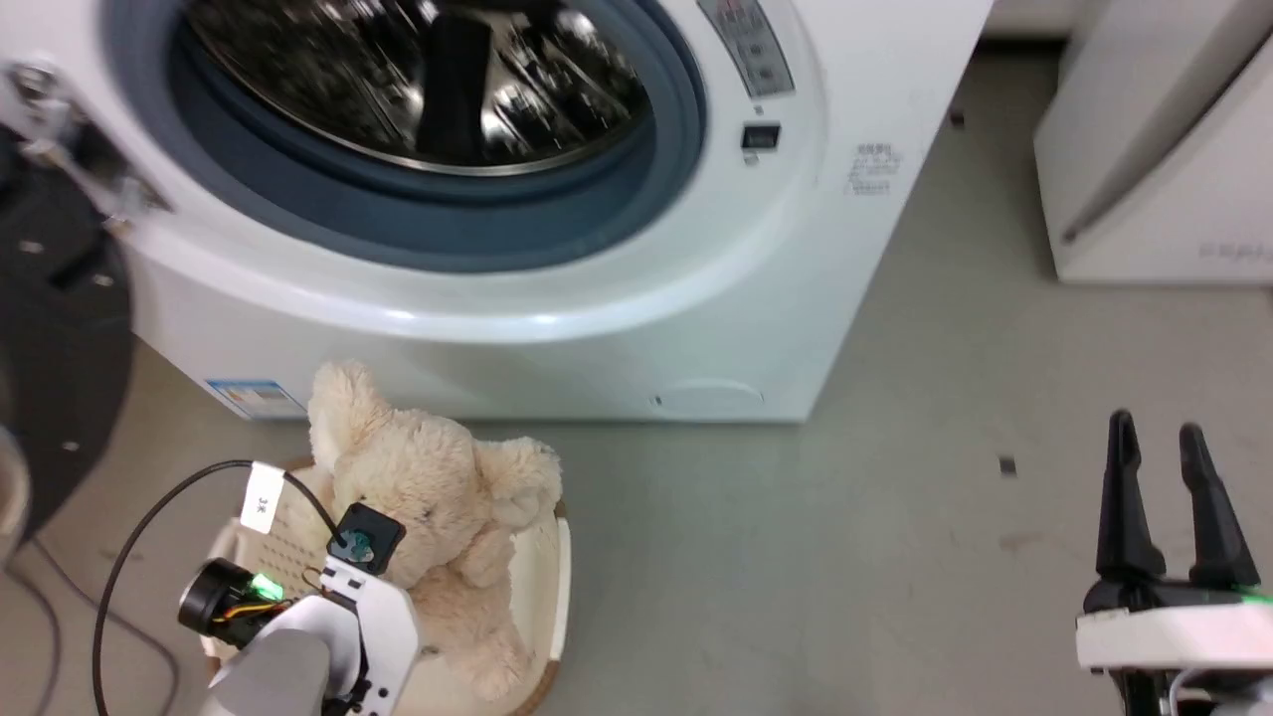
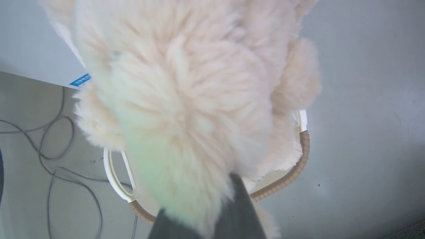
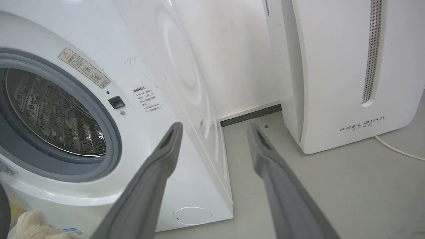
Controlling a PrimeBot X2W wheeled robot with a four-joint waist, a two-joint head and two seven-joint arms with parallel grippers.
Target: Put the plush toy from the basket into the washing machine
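Plush toy point(image 1: 438, 497): fluffy cream-beige pile, long soft fibres. Basket point(image 1: 550, 577): smooth cream-white plastic, perforated wall; rim point(image 2: 300, 159) brown, ribbed, wicker-look. Washing machine point(image 1: 597, 338): glossy white casing; drum point(image 3: 49, 116) shiny perforated steel; door gasket point(image 1: 448, 224) matt grey, rubber-like. Floor point(image 1: 796, 557): smooth matt grey, few scuffs. Right gripper point(image 1: 1156, 426): matt dark fingers. Far-right appliance point(image 3: 332, 66): smooth white casing.

Laundry corner: washing machine point(image 1: 617, 249), FEELBIRD appliance point(image 3: 348, 76), grey floor point(image 1: 845, 557).

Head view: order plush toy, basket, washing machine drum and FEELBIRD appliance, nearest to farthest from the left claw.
1. Plush toy, held in the left claw.
2. Basket, directly beneath.
3. Washing machine drum, ahead, at top.
4. FEELBIRD appliance, far right.
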